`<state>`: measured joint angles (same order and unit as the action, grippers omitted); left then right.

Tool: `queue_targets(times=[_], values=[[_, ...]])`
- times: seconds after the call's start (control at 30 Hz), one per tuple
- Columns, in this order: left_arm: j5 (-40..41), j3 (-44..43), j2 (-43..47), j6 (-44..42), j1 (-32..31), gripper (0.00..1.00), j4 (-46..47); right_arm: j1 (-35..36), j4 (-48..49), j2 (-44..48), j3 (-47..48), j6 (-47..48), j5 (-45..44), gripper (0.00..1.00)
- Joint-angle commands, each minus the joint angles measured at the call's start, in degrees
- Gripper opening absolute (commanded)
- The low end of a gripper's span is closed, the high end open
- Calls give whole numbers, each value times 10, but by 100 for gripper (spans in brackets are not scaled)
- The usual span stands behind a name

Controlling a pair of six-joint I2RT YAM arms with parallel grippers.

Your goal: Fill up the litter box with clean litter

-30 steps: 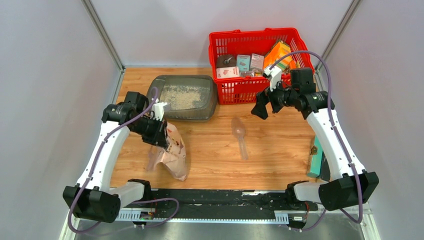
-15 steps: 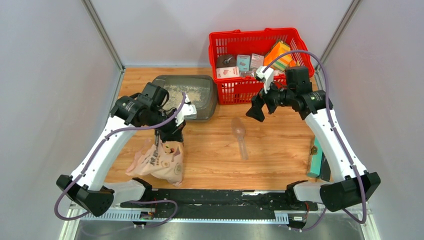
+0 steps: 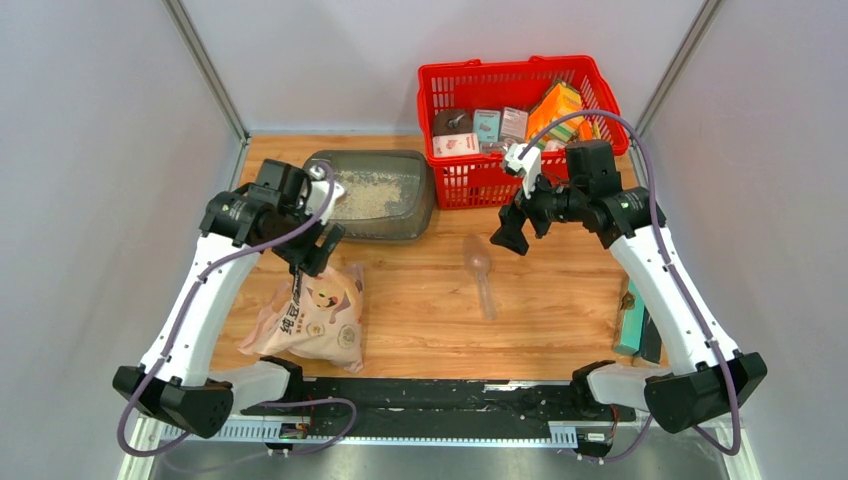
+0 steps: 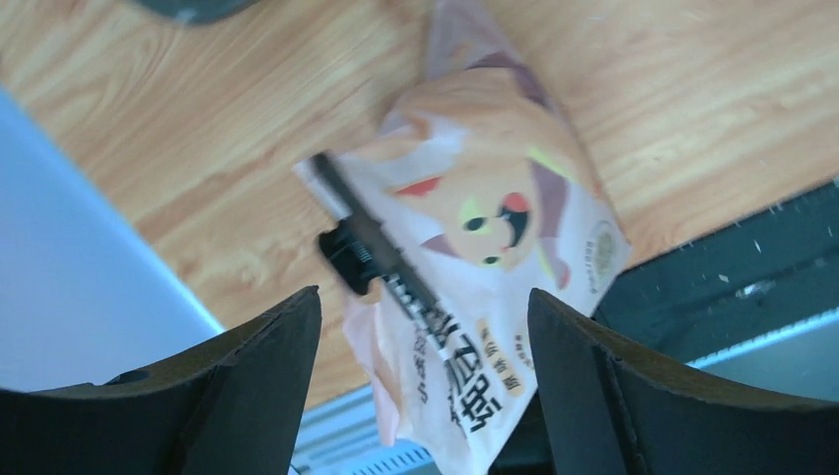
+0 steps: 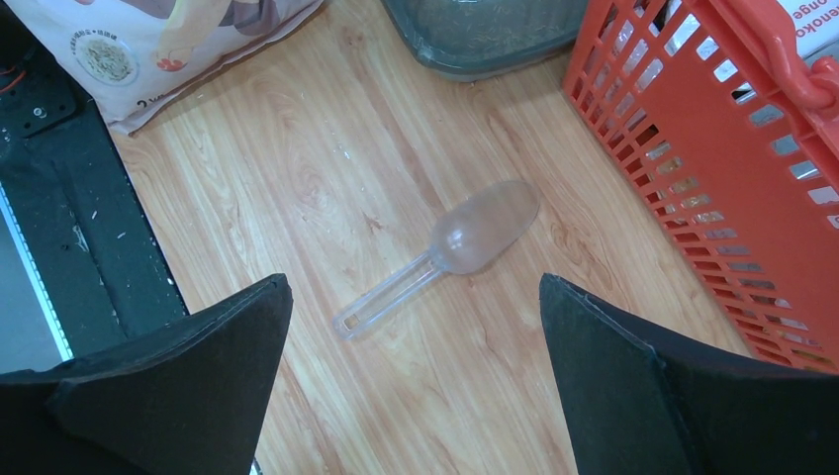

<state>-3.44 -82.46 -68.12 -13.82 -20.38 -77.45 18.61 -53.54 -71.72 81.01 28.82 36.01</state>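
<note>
The dark grey litter box (image 3: 412, 212) stands at the back left, with pale clean litter (image 3: 365, 196) spread over its floor. The pinkish-cream litter bag (image 3: 315, 315) lies flat on the wood in front of it. My left gripper (image 3: 318, 250) hovers open just above the bag's far end. In the left wrist view the bag (image 4: 495, 257) lies below the open left gripper (image 4: 425, 297), apart from the fingers. My right gripper (image 3: 510, 237) hangs open near the basket, empty. In the right wrist view the right gripper (image 5: 416, 282) is above a clear scoop (image 5: 465, 237).
A red mesh basket (image 3: 520, 75) with several small boxes stands at the back right, its wall (image 5: 712, 148) close to my right gripper. The translucent scoop (image 3: 480, 272) lies mid-table. A teal box (image 3: 632, 320) leans by the right arm. A black rail (image 3: 430, 395) runs along the near edge.
My left gripper opened and let go of the bag, which has dropped flat onto the table. The left arm pulled up and back. The right gripper drifted slightly left toward the scoop.
</note>
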Motion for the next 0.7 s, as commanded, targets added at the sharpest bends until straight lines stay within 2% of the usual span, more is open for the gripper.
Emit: queue_targets(times=[0.0,0.07,0.1,0.23,0.4,0.43,0.53,0.6,0.67], values=[[37,-29,-9,47,72,85,-98,1,7,11,-2,13,0,100],[37,-53,-35,45,96,86,-117,1,8,9,-2,14,0,100],[4,-54,-41,41,103,86,-118,1,11,4,-1,14,3,100],[-39,-52,-59,22,126,86,-119,1,8,-6,9,18,6,100],[-26,-130,-129,-73,134,86,-235,1,5,-3,8,28,-12,100],[-23,-117,-107,-70,139,86,-235,1,3,1,5,30,-13,100],[-3,-32,-57,-138,141,86,-234,0,4,4,-4,33,-16,100],[29,18,-45,-181,141,86,-235,1,7,4,-8,32,-21,100],[20,53,-33,-192,142,86,-235,1,8,-1,-9,32,-22,100]])
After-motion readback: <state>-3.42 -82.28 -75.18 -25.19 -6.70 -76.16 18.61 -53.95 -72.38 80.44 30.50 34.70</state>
